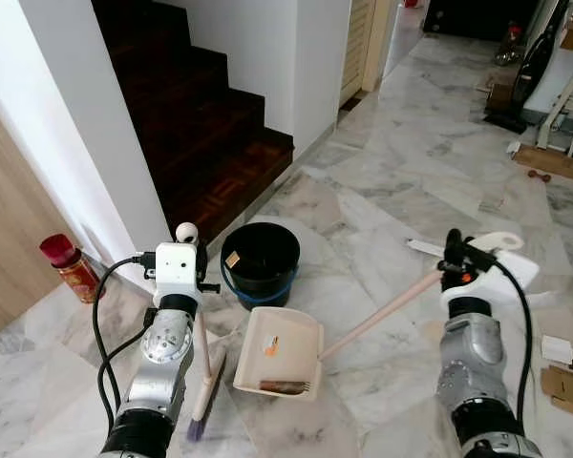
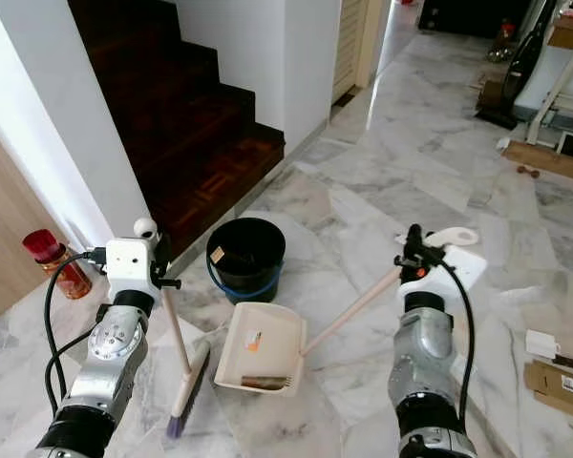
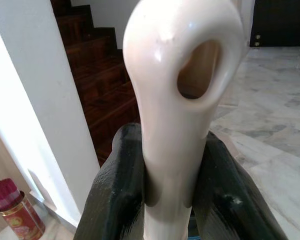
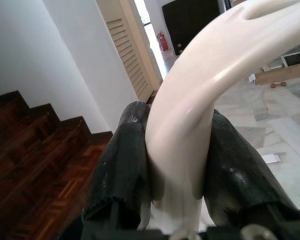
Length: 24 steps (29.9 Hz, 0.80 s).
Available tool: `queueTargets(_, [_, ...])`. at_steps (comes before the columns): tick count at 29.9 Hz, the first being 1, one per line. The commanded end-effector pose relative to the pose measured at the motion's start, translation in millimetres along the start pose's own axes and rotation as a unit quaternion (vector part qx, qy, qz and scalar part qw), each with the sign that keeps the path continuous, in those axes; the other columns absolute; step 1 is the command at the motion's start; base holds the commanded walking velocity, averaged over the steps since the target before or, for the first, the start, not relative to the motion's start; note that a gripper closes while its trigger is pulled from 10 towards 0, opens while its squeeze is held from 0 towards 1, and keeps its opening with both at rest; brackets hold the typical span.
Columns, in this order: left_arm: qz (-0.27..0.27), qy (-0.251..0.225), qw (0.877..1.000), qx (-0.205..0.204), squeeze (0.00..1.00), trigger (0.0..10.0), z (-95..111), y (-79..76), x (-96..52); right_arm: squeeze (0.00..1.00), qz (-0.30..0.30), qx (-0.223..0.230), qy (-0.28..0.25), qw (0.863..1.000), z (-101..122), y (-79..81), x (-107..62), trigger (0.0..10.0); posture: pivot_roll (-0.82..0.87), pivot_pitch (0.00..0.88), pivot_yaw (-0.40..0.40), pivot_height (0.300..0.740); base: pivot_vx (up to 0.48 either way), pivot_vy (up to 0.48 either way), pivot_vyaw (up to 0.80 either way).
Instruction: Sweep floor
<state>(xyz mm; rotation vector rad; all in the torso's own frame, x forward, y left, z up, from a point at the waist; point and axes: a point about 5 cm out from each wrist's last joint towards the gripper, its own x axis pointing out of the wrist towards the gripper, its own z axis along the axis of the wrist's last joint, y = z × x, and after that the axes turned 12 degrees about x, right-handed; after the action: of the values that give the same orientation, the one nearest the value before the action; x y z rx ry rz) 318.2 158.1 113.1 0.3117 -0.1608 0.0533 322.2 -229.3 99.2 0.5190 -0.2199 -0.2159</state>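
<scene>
A cream broom (image 1: 203,367) with purple bristles stands on the marble floor, its brush head beside my left arm. My left gripper (image 3: 172,165) is shut on the top of the broom's handle, just under its hanging hole. A cream dustpan (image 1: 277,351) lies flat on the floor in front of me, with brown debris (image 1: 285,386) at its near lip. Its long handle (image 1: 382,313) rises to the right, where my right gripper (image 1: 456,252) is shut on its curved end. A black bucket (image 1: 260,260) with a blue band stands just beyond the dustpan.
Dark wooden stairs (image 1: 201,124) rise behind the bucket, next to a white wall. A red can (image 1: 72,267) stands by the wall at the left. Cardboard pieces (image 1: 565,386) lie at the right. Furniture and a wooden plank (image 1: 552,162) stand at the far right.
</scene>
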Motion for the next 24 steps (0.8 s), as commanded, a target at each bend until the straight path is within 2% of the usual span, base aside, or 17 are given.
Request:
queueTargets(1, [0.006, -0.026, 1.000, 0.003, 0.00, 10.0, 9.1, 4.1, 4.6, 0.00, 0.008, 0.022, -0.042, 0.999, 19.0, 4.7, 7.8, 10.0, 0.08, 0.000, 0.009, 0.740, 0.000, 0.000, 0.00])
queueTargets(10, [0.004, -0.027, 1.000, 0.002, 0.00, 10.0, 8.9, 2.6, 4.8, 0.00, 0.006, 0.022, -0.068, 0.997, 35.6, 3.2, 10.9, 10.0, 0.08, 0.000, 0.005, 0.740, 0.000, 0.000, 0.00])
queueTargets(19, [0.003, -0.025, 1.000, 0.000, 0.00, 10.0, 8.4, -0.4, 4.8, 0.00, 0.008, 0.019, -0.069, 0.997, 43.9, -2.8, 7.6, 10.0, 0.08, 0.000, 0.000, 0.740, 0.000, 0.000, 0.00])
queueTargets(24, [0.004, -0.026, 1.000, -0.001, 0.00, 10.0, 8.8, -0.4, 5.1, 0.00, 0.006, 0.039, -0.079, 0.996, 50.4, 0.9, 11.4, 10.0, 0.07, 0.000, -0.001, 0.740, 0.000, 0.000, 0.00])
